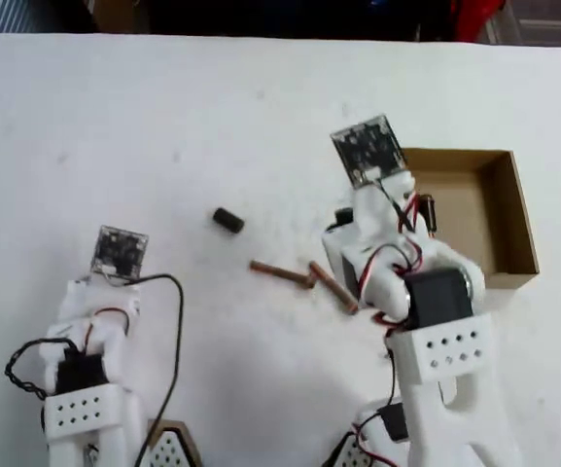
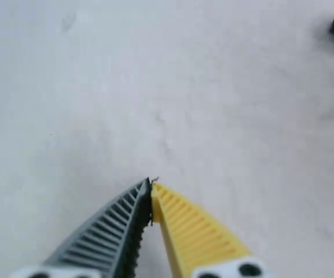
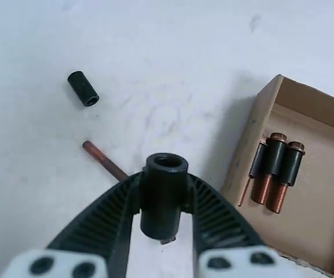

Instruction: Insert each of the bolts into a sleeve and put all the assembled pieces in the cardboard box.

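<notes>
Sleeves [image 1: 227, 221]: two, one clamped in right gripper [image 3: 164, 184].
Loose bolts [image 1: 280, 272]: two.
Box [image 1: 515, 209]: three assembled pieces [image 3: 274, 168].
Left gripper [image 2: 151, 197]: closed, empty.

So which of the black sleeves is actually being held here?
The held sleeve sits clamped in the right pincer. The loose sleeve lies on the table, touching nothing, and the bolted sleeves lie in the box.
</notes>
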